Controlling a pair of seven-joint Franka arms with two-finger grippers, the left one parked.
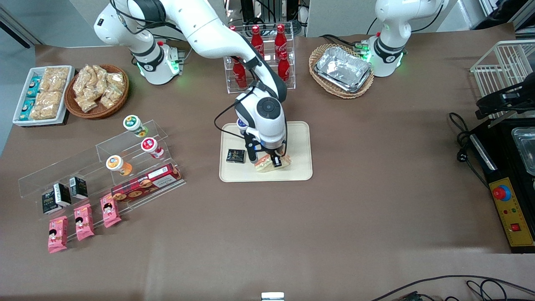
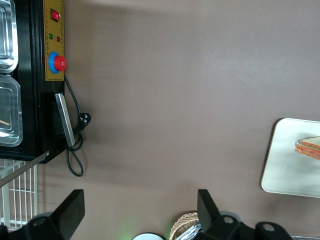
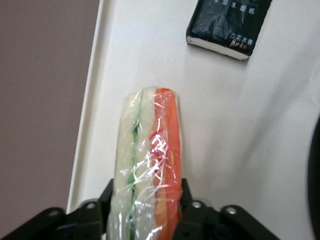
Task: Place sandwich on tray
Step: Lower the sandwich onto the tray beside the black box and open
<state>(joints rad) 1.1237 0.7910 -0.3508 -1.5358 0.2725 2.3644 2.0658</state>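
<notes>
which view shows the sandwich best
The right wrist view: the sandwich fills it, wrap and layers clear, resting between the open fingers on the tray. The front view shows it small, partly hidden by the arm. The left wrist view catches only its corner.

sandwich [image 2: 310, 147] cut off at the left wrist view's edge — tray [image 2: 282, 170] too.
</notes>
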